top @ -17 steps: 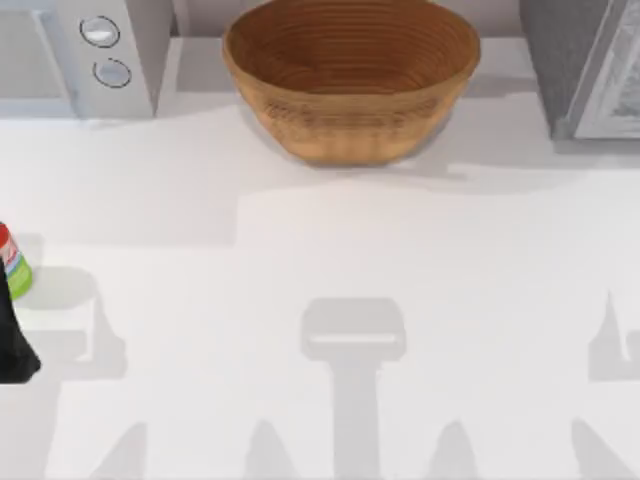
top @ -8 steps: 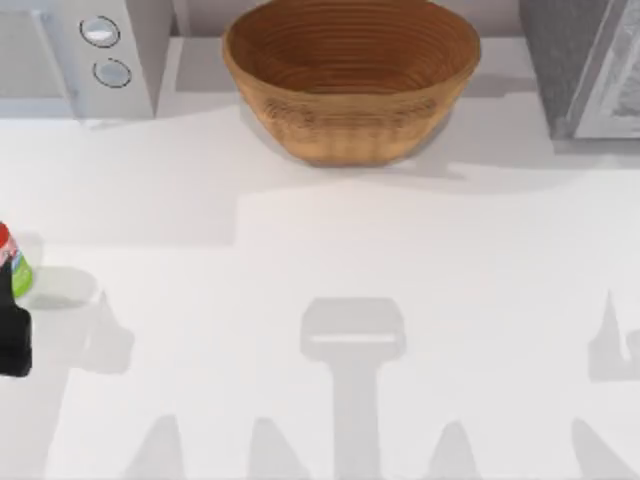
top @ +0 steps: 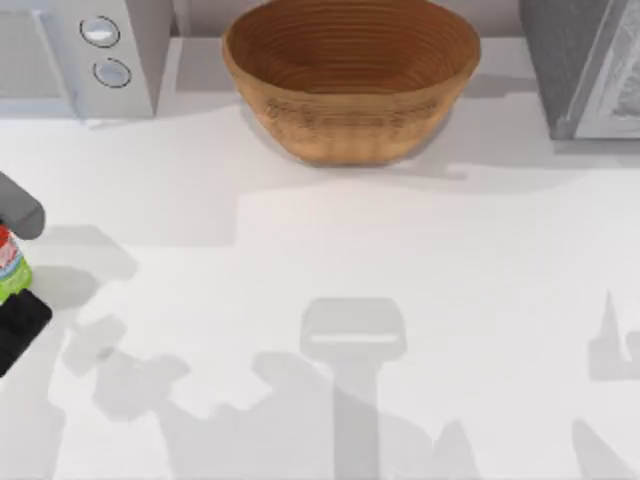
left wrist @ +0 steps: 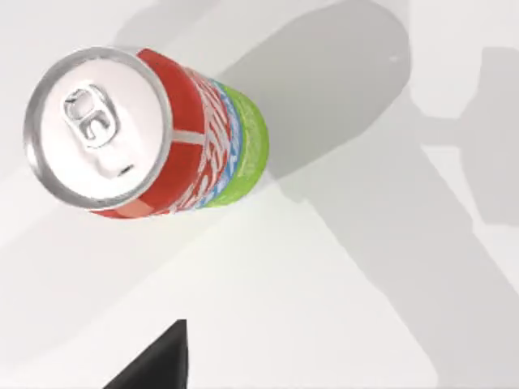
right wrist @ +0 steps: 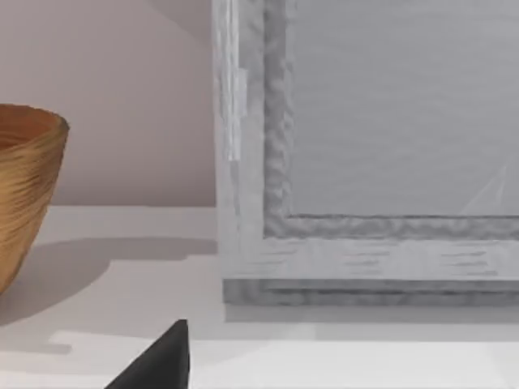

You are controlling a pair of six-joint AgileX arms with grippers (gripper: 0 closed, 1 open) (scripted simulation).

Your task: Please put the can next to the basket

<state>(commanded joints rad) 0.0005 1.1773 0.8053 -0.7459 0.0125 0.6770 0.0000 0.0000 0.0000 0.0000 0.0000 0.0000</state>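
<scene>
The can (top: 8, 265) stands upright at the table's far left edge, red above and lime-green below. In the left wrist view the can (left wrist: 146, 134) is seen from over its silver top and pull tab. My left gripper (top: 14, 328) hovers at that edge, just in front of the can, open and not touching it; one black fingertip (left wrist: 159, 361) shows near the can. The brown woven basket (top: 350, 85) sits at the back centre, far from the can, and its side (right wrist: 24, 194) shows in the right wrist view. A black fingertip (right wrist: 159, 361) of my open right gripper points toward the back right.
A white microwave-like box with two knobs (top: 100, 50) stands at the back left. A grey cabinet (top: 590, 70) occupies the back right, and its framed front (right wrist: 365, 162) is close in the right wrist view. Open white tabletop (top: 350, 260) lies between can and basket.
My left arm has shifted at the left edge: a grey link now shows behind the can and the black gripper part has turned. The can and basket have not moved.
</scene>
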